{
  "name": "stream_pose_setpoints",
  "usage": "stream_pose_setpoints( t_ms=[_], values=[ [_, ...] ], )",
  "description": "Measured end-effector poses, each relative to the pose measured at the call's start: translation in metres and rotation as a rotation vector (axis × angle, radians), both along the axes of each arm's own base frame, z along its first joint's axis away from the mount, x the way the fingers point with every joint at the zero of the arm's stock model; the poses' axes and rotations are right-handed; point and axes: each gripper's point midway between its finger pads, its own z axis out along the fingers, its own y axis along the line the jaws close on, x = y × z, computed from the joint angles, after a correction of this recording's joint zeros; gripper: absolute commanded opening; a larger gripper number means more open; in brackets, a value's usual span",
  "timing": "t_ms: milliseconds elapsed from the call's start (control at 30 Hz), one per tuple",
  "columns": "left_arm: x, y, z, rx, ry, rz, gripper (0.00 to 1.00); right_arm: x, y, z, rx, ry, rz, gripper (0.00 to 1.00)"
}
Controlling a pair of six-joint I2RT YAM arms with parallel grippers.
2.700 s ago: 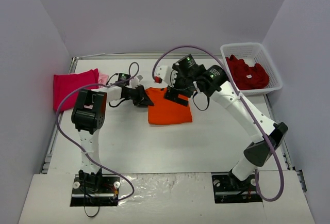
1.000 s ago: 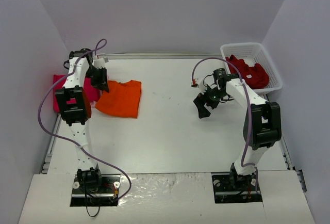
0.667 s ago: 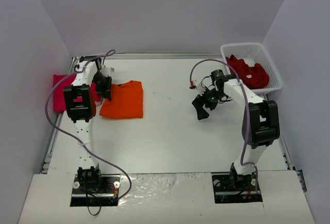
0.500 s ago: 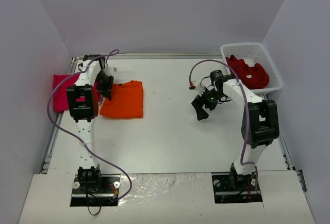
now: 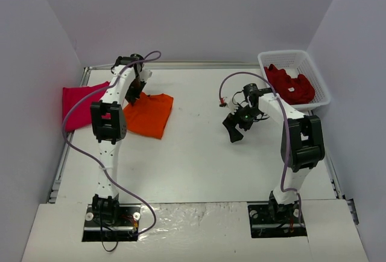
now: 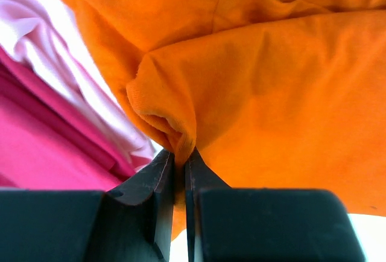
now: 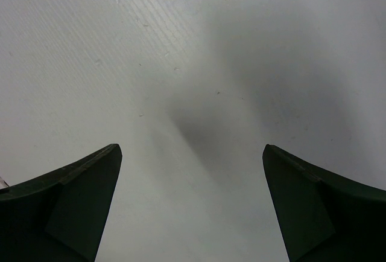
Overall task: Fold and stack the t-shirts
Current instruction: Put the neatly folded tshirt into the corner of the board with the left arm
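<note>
Left wrist view: left gripper [image 6: 180, 159] is pinching the orange t-shirt [image 6: 271, 93], magenta-pink t-shirt [image 6: 36, 153] lying just leftward. The right gripper [image 7: 192, 148] is gaping, empty.

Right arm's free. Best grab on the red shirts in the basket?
Probably pinch a raised fold atop the dark red shirts, coming straight down. The walls of the white basket block side approaches, and the pile lies crumpled, with no flat edge. The right gripper is open.
</note>
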Motion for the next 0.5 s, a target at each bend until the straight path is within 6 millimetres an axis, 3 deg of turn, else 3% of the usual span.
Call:
stream_pose_setpoints(
  t_ms=[500],
  values=[
    [0.001, 0.042, 0.015, 0.169, -0.015, 0.026, 0.02, -0.004, 0.003, -0.011, -0.047, 0.015, 0.026, 1.00]
  ],
)
